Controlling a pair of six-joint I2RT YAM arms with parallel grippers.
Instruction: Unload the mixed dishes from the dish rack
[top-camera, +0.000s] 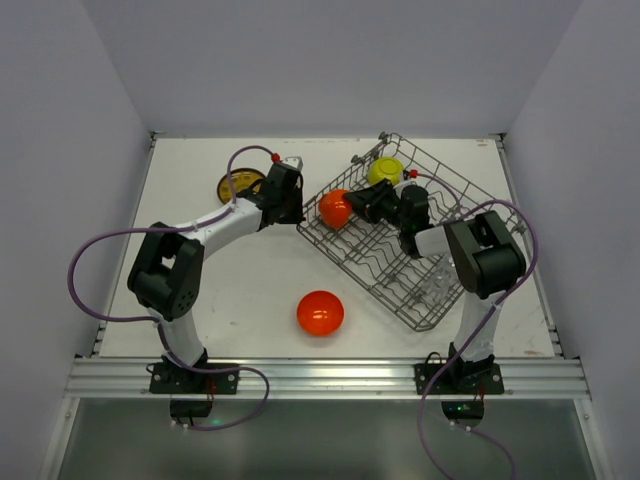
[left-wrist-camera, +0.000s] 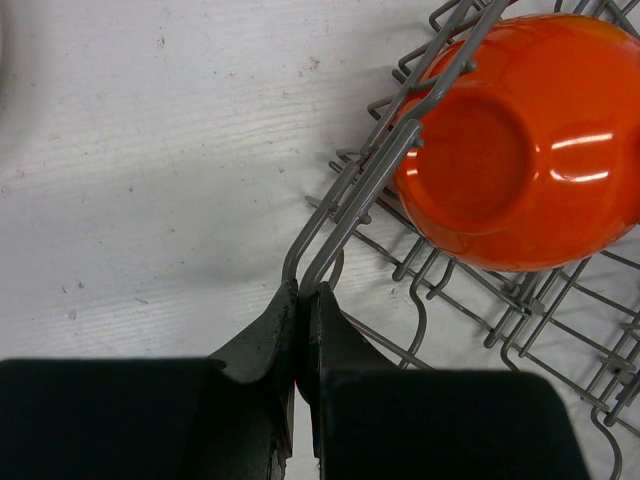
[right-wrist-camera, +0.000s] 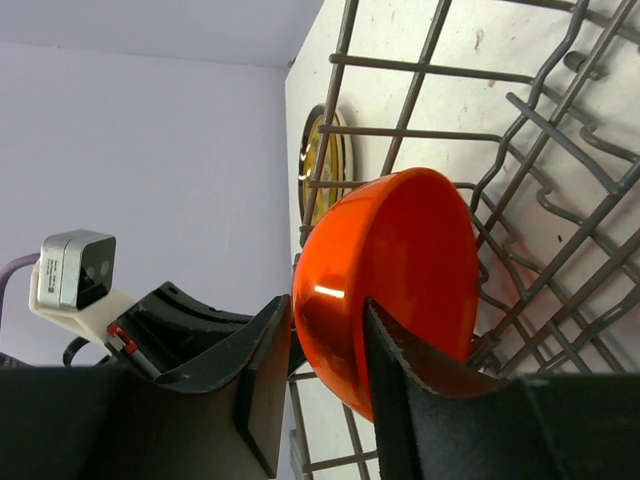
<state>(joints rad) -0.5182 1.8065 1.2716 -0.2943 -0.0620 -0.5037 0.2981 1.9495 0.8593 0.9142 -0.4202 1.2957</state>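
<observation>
The worktop (top-camera: 240, 270) carries everything, and the dish rack (top-camera: 370, 262) sits skewed across its right half, one corner pointing at my left arm. That corner is why my left tool (left-wrist-camera: 303, 295) is where it is. Its jaws are pinched shut on the bent rim wire there, which I judge is to anchor the light wire basket so it cannot slide or tip while I pull on a dish.

My right tool (right-wrist-camera: 325, 340) reaches into the rack from the other side. It stands about half closed astride the rim of the orange bowl (right-wrist-camera: 400, 250), one finger inside and one outside. Both are still closing on the wall, so I don't count it as gripped yet. The bowl is propped on edge against the rack's left wall, so the rim is the only part that offers a bite.

A second orange bowl (top-camera: 320, 312) stands upright on the worktop, near the front. A yellow-green bowl (top-camera: 385, 170) waits in the rack's far corner. The patterned plate (top-camera: 240, 185) lies flat beyond my left tool.
</observation>
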